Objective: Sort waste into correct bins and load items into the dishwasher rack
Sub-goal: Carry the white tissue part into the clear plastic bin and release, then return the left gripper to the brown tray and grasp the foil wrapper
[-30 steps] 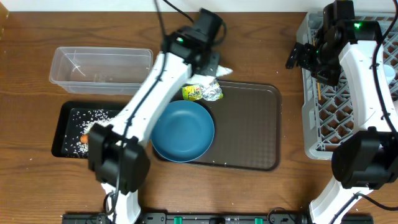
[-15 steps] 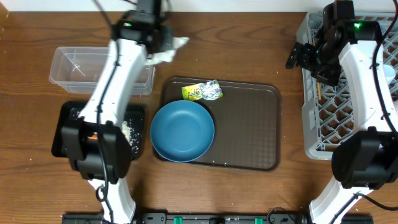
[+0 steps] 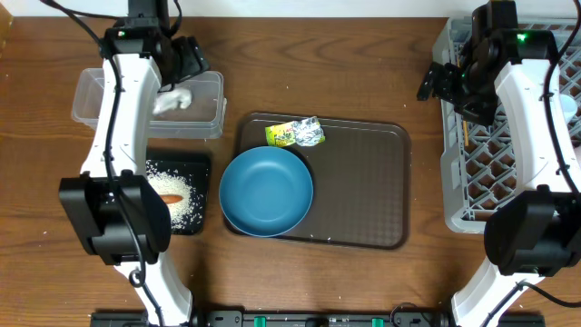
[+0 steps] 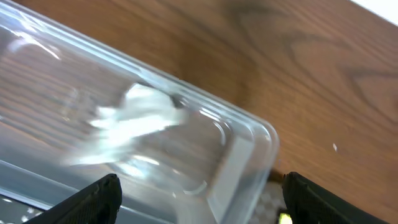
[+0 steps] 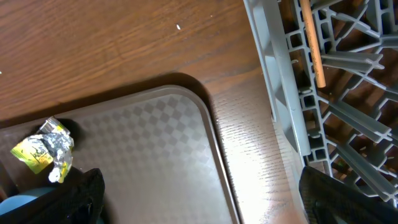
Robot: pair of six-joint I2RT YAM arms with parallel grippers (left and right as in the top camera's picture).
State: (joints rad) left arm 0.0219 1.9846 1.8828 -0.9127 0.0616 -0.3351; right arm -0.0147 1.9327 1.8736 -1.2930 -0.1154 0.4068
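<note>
I see a crumpled white scrap (image 4: 134, 118), blurred, inside the clear tub (image 3: 100, 91). Next to the tub, the black tray (image 3: 205, 173) holds scattered rice (image 3: 186, 209) and an orange carrot (image 3: 170, 196). The big blue bowl (image 3: 268, 191) sits upright, with the green-and-foil wrapper (image 3: 295, 134) just behind it. A wooden chopstick (image 5: 311, 40) lies in the grey rack (image 3: 451, 154).

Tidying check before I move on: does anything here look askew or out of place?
The blue bowl sits askew, overhanging the brown tray's left edge. The crumpled wrapper lies unsorted on that tray.
</note>
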